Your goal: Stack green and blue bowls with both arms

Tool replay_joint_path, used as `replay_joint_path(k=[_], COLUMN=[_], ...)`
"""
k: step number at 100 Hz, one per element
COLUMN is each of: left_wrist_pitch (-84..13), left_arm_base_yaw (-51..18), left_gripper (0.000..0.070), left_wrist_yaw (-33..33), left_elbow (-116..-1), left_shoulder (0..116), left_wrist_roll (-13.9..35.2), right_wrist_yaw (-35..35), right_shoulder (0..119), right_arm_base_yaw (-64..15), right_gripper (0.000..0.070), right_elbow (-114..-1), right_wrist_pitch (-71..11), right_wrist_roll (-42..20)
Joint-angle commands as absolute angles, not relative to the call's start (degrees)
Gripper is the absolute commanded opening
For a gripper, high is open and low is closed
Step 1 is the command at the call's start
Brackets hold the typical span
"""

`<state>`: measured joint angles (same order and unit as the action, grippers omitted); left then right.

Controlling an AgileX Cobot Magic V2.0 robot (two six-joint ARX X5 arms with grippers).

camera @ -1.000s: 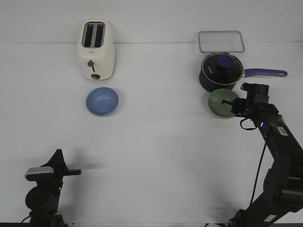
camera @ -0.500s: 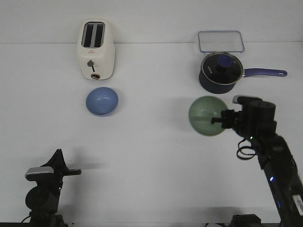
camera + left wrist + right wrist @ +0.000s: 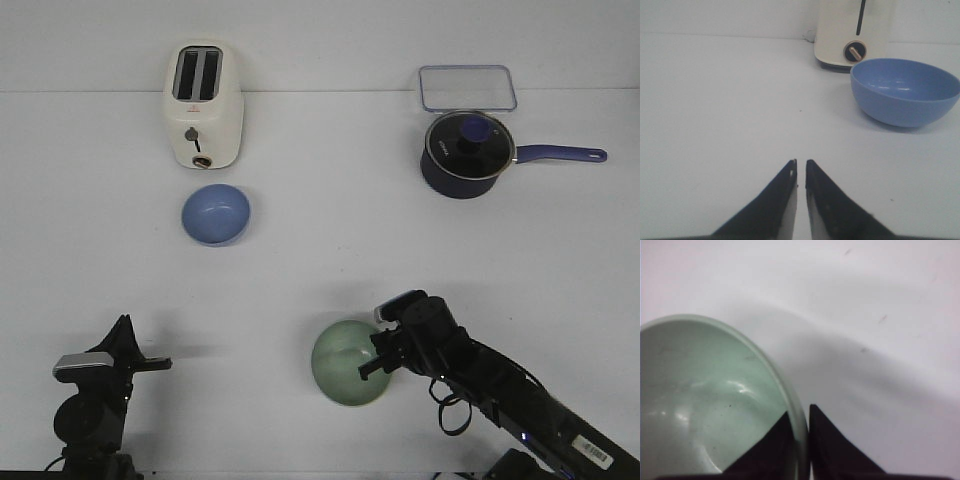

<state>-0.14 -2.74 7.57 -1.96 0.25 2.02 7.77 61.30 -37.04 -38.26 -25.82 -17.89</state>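
The pale green bowl [image 3: 348,363] is low near the front middle of the table, gripped by its rim. My right gripper [image 3: 376,362] is shut on that rim; in the right wrist view one finger is inside the bowl [image 3: 705,405] and one outside, the gripper [image 3: 801,415] pinching the edge. The light blue bowl [image 3: 215,214] sits upright on the table in front of the toaster, and shows in the left wrist view [image 3: 904,91]. My left gripper [image 3: 800,163] is shut and empty, at the front left [image 3: 160,364], well short of the blue bowl.
A cream toaster [image 3: 203,104] stands behind the blue bowl. A dark navy saucepan [image 3: 468,152] with glass lid and long handle sits at the back right, with a clear lidded container [image 3: 467,87] behind it.
My right arm has carried the green bowl from beside the saucepan toward the front and to the left, down to the front middle. The left arm and blue bowl have not moved.
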Motion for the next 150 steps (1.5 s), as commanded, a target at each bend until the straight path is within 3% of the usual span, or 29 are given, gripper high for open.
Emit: replay_joint_path(k=[1, 23, 35, 40, 60, 72, 84, 97, 114, 121, 130, 134, 150], left_wrist_pitch=[0.47, 0.49, 0.49, 0.47, 0.51, 2.26, 3.27, 3.05, -2.24, -6.15, -10.33, -11.90, -16.95], left_arm_base_yaw=[-2.63, -2.63, -2.63, -2.63, -2.63, -2.63, -2.63, -2.63, -2.63, -2.63, -2.66, -2.66, -2.70], left_gripper=[0.0015, 0.0014, 0.0015, 0.0015, 0.0014, 0.0010, 0.0011, 0.0011, 0.0012, 0.0076, 0.0337, 0.0416, 0.0428], left_wrist_yaw=[7.46, 7.46, 7.46, 7.46, 7.44, 7.38, 6.20, 6.15, 3.31, -0.08, -3.44, -4.10, -4.58], left_elbow=[-0.82, -0.82, -0.82, -0.82, -0.82, -0.99, -4.80, -14.33, -32.53, -40.82, -50.30, -54.06, -66.26], left_shoulder=[0.19, 0.19, 0.19, 0.19, 0.19, 0.19, 0.95, 9.39, 33.65, 44.77, 57.65, 62.74, 80.27], left_wrist_roll=[1.30, 1.30, 1.32, 2.31, 10.96, 17.74, 21.10, 21.47, 18.13, 16.43, 15.44, 15.42, 15.46], right_wrist_yaw=[6.04, 5.15, 4.29, 4.29, 3.68, 2.92, 1.76, -0.97, -2.72, -2.85, -2.85, -2.85, -3.05], right_shoulder=[62.76, 65.73, 66.61, 66.61, 63.18, 55.05, 45.87, 38.09, 34.52, 34.57, 34.61, 34.61, 34.59], right_arm_base_yaw=[-38.44, -39.44, -39.42, -39.42, -39.35, -39.44, -39.55, -39.53, -39.53, -39.53, -39.53, -39.53, -39.53], right_gripper=[0.0001, 0.0022, 0.0248, 0.0306, 0.0306, 0.0306, 0.0306, 0.0306, 0.0306, 0.0306, 0.0306, 0.0306, 0.0306], right_elbow=[-38.44, -38.44, -38.44, -38.44, -38.70, -38.70, -38.68, -38.68, -38.68, -38.68, -38.68, -38.68, -38.68], right_wrist_pitch=[-24.75, -24.47, -24.45, -24.49, -24.36, -24.18, -24.56, -25.54, -25.87, -26.13, -26.94, -27.27, -27.66], right_wrist_roll=[-19.53, -19.79, -21.04, -21.08, -20.18, -17.74, -16.58, -16.53, -16.56, -16.53, -16.47, -16.47, -16.34])
